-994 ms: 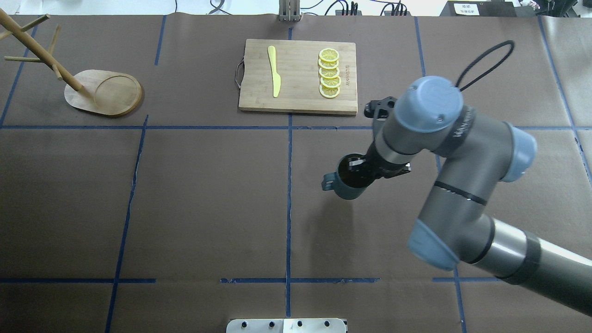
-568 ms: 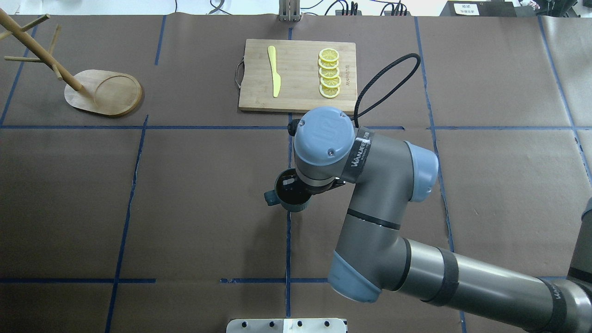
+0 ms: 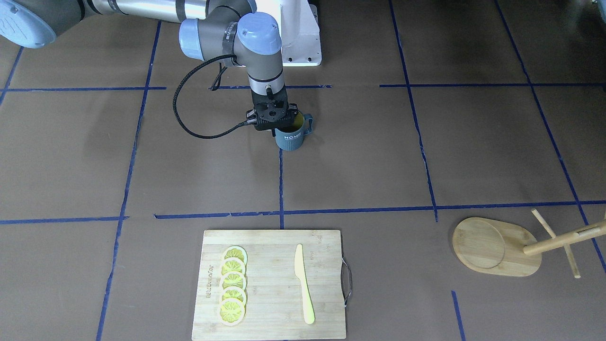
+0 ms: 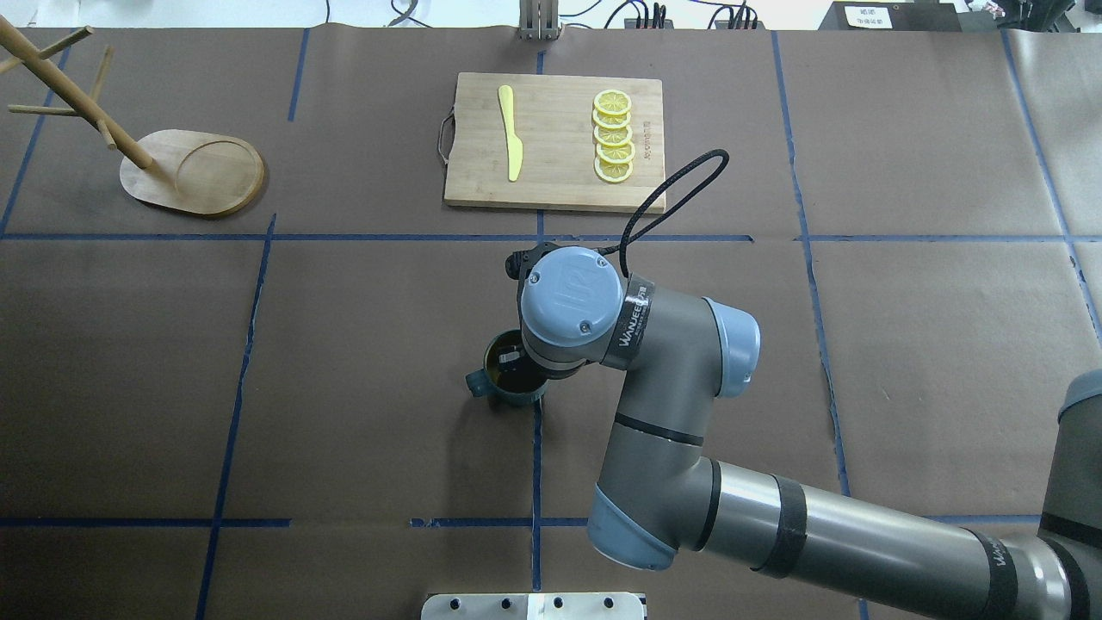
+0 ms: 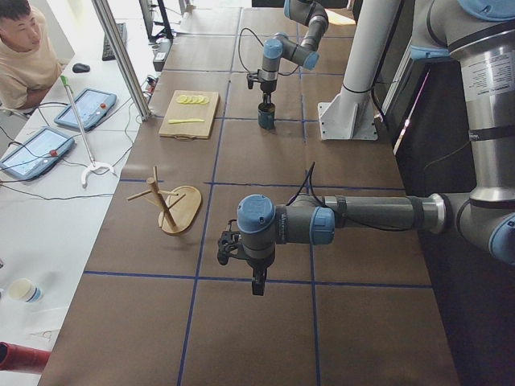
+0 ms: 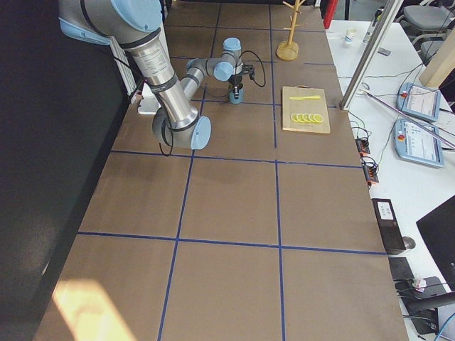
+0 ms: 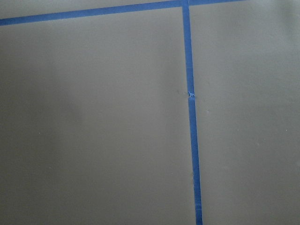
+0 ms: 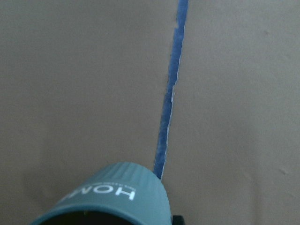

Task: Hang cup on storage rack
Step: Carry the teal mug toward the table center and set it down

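The cup (image 3: 289,137), dark blue-grey with white "HOME" lettering, stands upright near the table's middle, over a blue tape line. My right gripper (image 3: 277,121) comes down from above and is shut on its rim, one finger inside. In the overhead view the cup (image 4: 499,392) has its handle pointing left. It fills the bottom of the right wrist view (image 8: 117,192). The storage rack (image 4: 194,172), a bamboo mug tree, stands at the far left, well away from the cup. My left gripper (image 5: 256,285) shows only in the exterior left view, empty, and I cannot tell whether it is open or closed.
A bamboo cutting board (image 4: 555,142) at the far centre holds a yellow knife (image 4: 510,133) and a row of lemon slices (image 4: 613,138). The right arm's black cable (image 4: 671,194) loops over the board's near right corner. Blue tape lines divide the brown table cover.
My right arm has carried the cup leftward and a little toward the robot, from right of the centre line to just left of it. The rack and board have not moved.
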`<state>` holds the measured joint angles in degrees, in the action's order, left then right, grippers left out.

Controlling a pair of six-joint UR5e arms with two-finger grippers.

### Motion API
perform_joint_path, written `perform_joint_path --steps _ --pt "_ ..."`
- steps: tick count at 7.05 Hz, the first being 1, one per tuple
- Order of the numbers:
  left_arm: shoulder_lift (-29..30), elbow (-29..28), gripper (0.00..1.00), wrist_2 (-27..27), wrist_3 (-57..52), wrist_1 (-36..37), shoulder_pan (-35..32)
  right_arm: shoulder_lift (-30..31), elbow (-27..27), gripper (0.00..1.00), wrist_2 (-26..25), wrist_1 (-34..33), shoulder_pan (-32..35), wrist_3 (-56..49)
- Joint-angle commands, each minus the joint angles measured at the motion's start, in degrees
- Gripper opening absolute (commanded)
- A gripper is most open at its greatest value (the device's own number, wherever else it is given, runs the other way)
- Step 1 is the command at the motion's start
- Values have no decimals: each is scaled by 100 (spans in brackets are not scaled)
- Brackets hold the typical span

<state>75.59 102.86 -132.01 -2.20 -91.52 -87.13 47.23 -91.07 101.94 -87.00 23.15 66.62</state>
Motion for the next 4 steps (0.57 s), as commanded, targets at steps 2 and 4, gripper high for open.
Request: perform_joint_path --steps 2,4 --pt "0 6 100 0 0 -15 3 -4 -697 100 280 -882 267 -122" --pt "0 -3 100 -287 9 2 3 -56 -1682 100 860 -1982 899 -509"
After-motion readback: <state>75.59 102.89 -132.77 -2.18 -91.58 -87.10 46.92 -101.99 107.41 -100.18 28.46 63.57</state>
